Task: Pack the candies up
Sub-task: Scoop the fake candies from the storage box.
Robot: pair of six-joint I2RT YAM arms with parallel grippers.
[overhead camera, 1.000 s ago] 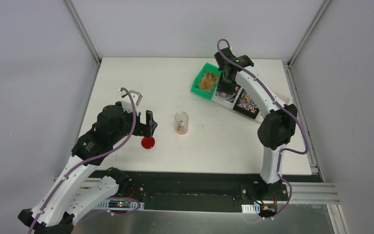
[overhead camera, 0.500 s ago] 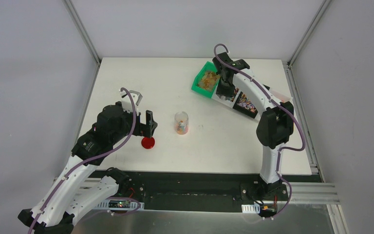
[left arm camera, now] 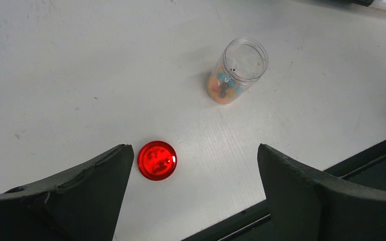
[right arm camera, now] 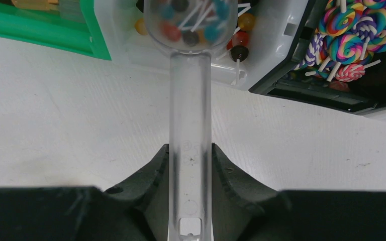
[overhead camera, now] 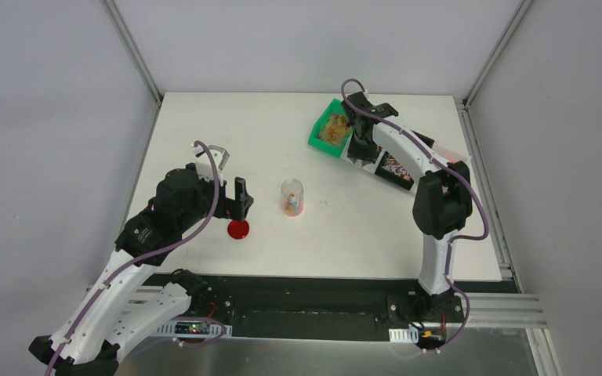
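Right gripper (right arm camera: 190, 155) clamped on scoop (right arm camera: 190, 100) handle, tray candies (right arm camera: 191, 25) showing through its empty bowl at the handle's far end, left gripper (left arm camera: 193, 150) spread wide above red lid (left arm camera: 157, 160).

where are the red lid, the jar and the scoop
red lid (left arm camera: 157, 160), left wrist view, centre of its top face
jar (left arm camera: 233, 75), left wrist view, middle of its clear body
scoop (right arm camera: 190, 115), right wrist view, middle of its clear handle

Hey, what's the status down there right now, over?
Left gripper open, by red lid. Right gripper shut on scoop, its bowl empty, over clear tray. Jar open, part filled; nothing seen blocking it.
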